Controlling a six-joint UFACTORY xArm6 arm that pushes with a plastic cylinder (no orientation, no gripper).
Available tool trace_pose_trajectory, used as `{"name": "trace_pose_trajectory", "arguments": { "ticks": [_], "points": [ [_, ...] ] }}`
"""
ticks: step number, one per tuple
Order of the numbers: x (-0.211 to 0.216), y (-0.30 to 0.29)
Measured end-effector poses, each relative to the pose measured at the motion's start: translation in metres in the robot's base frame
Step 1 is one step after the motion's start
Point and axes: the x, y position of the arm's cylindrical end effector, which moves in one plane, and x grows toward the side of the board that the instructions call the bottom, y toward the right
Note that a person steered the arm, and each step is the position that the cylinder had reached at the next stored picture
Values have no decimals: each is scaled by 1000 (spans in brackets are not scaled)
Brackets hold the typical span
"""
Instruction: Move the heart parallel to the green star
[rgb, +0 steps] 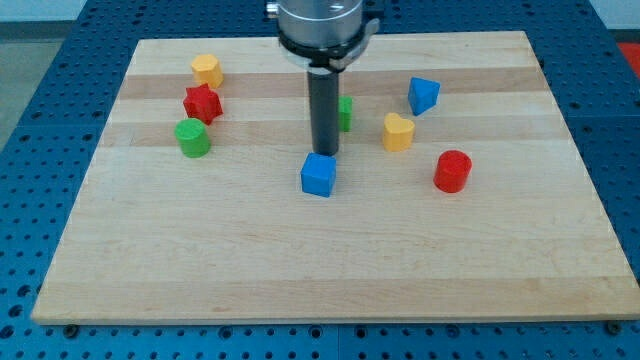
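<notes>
Near the board's centre, the tip (324, 153) touches the blue cube (318, 175) from twelve o'clock; the arm has no fingers. At its three o'clock, apart, sits the yellow heart (398, 131). The green star (345, 112) hides behind the rod. Pushing seems not begun.

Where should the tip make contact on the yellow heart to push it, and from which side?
No grip possible, only a push. Contact the yellow heart on its right-hand face, since the green star lies to its left, mostly hidden behind the rod. My tip sits against the blue cube's twelve o'clock side, so it must circle round first.
</notes>
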Motion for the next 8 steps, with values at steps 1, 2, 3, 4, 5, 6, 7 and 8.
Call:
{"name": "trace_pose_trajectory", "arguments": {
  "ticks": [1, 2, 3, 4, 5, 6, 7, 8],
  "points": [
    [0, 9],
    [0, 9],
    [0, 10],
    [0, 26],
    [0, 48],
    [0, 69],
    [0, 79],
    [-10, 79]
  ]
}}
